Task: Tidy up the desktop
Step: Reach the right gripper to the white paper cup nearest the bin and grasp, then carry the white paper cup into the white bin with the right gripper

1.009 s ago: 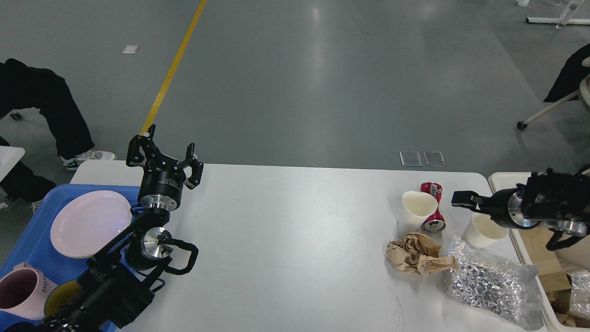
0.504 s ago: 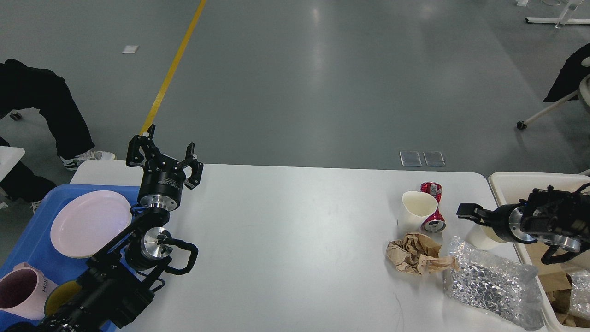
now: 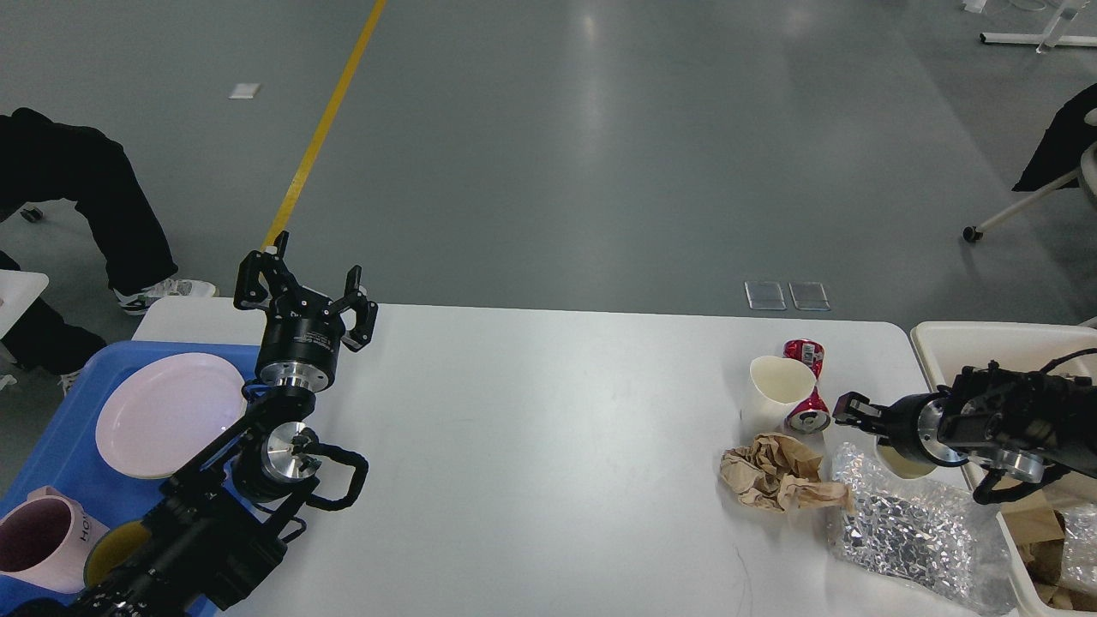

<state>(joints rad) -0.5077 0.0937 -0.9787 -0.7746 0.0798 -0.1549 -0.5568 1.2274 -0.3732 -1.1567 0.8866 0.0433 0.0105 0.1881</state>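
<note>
White and smooth, the desktop [image 3: 531, 463] fills the lower centre of the head view, from 9 o'clock to 3 o'clock. Left gripper [image 3: 306, 290] is at 10 o'clock, raised above the desktop's far left corner, fingers spread apart and holding nothing. Right gripper [image 3: 844, 408] is at 3 o'clock, pointing left, low over the desktop; it is seen end-on and dark, so finger separation cannot be told. Just left of its tip lie a crushed red can [image 3: 806, 403] and a white paper cup [image 3: 776, 386], touching each other. A second paper cup [image 3: 900, 463] is partly hidden behind the right gripper. Crumpled brown paper [image 3: 776, 471] sits at 4 o'clock, with a shiny plastic bag [image 3: 908, 531] beside it. A blue tray [image 3: 51, 454] at 8 o'clock carries a pink plate [image 3: 163, 416] and a pink mug [image 3: 38, 548]. A cream bin [image 3: 951, 338] stands off the right edge.
</note>
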